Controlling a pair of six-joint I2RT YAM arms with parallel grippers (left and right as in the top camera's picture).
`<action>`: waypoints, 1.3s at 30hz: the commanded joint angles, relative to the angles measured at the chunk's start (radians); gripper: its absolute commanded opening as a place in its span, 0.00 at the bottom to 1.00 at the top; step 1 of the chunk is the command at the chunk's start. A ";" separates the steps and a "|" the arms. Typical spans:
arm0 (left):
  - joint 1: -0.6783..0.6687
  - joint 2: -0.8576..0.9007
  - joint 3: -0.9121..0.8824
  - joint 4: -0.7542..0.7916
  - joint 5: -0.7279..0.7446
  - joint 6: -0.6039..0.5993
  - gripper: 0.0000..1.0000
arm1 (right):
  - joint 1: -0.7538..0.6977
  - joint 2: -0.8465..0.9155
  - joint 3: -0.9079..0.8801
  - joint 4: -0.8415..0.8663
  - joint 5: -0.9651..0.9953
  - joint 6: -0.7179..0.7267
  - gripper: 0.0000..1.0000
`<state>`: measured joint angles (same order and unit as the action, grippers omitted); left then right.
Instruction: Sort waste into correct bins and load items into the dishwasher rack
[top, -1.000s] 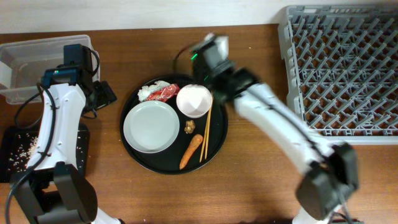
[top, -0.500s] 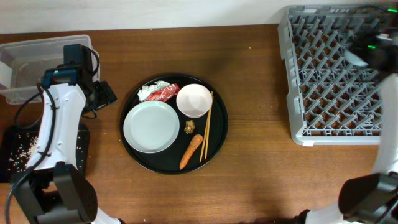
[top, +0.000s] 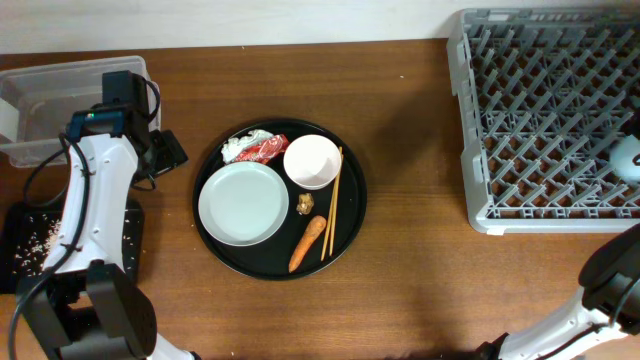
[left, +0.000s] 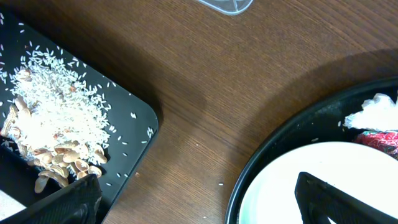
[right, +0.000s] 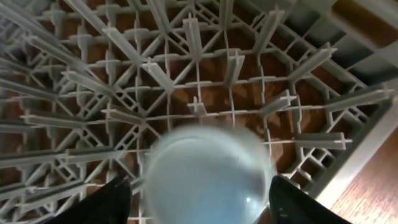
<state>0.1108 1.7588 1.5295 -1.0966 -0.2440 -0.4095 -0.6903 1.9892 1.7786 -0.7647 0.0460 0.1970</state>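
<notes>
- The light-blue cup sits blurred between the 2 fingers of the right gripper, low over the dishwasher rack, close to its right edge and towards the front corner.
- Each finger stands right at the cup's side. They are opening to let it go.
- The left gripper is spread wide with nothing between its fingers. It hangs over bare table between the flat black tray, where the rice-and-nutshell scraps lie, and the round black tray.
- The relation I would steer by: the white plate lies just to the right of the left gripper. The right arm is well apart from it, across the whole rack.
- So I judge the left arm nearer to everything on the round tray.
- The 2 chopsticks lie side by side with their long axis running front to back, beside the bowl and the carrot. A grasp would need the jaws set across that line.
</notes>
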 joint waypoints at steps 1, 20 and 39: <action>0.003 0.003 0.010 -0.001 -0.008 -0.013 0.99 | -0.002 -0.007 0.013 0.012 -0.009 -0.033 0.75; 0.003 0.003 0.010 -0.001 -0.007 -0.013 0.99 | 0.454 -0.365 0.068 -0.036 -0.462 0.100 0.86; 0.003 0.003 0.010 -0.001 -0.008 -0.013 0.99 | 1.278 0.070 0.067 -0.036 -0.120 0.098 0.99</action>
<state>0.1108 1.7588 1.5299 -1.0969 -0.2440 -0.4099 0.5476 2.0235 1.8473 -0.8074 -0.1532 0.2771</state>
